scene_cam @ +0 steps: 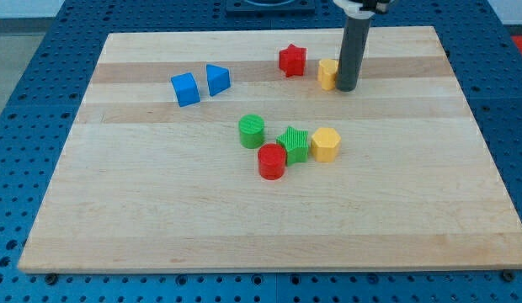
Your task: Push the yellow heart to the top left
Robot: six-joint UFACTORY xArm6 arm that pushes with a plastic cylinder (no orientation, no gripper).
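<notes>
The yellow heart (pixel 327 73) lies near the view's top, right of centre, partly hidden by my rod. My tip (pixel 346 87) rests on the board touching the heart's right side. A red star (pixel 292 61) lies just left of the heart. The heart's full shape is hard to make out behind the rod.
A blue cube (pixel 185 88) and a blue triangle (pixel 217 79) lie at the upper left. In the middle are a green cylinder (pixel 252 131), a red cylinder (pixel 272 161), a green star (pixel 293 144) and a yellow hexagon (pixel 326 144). The wooden board (pixel 118 219) ends on all sides.
</notes>
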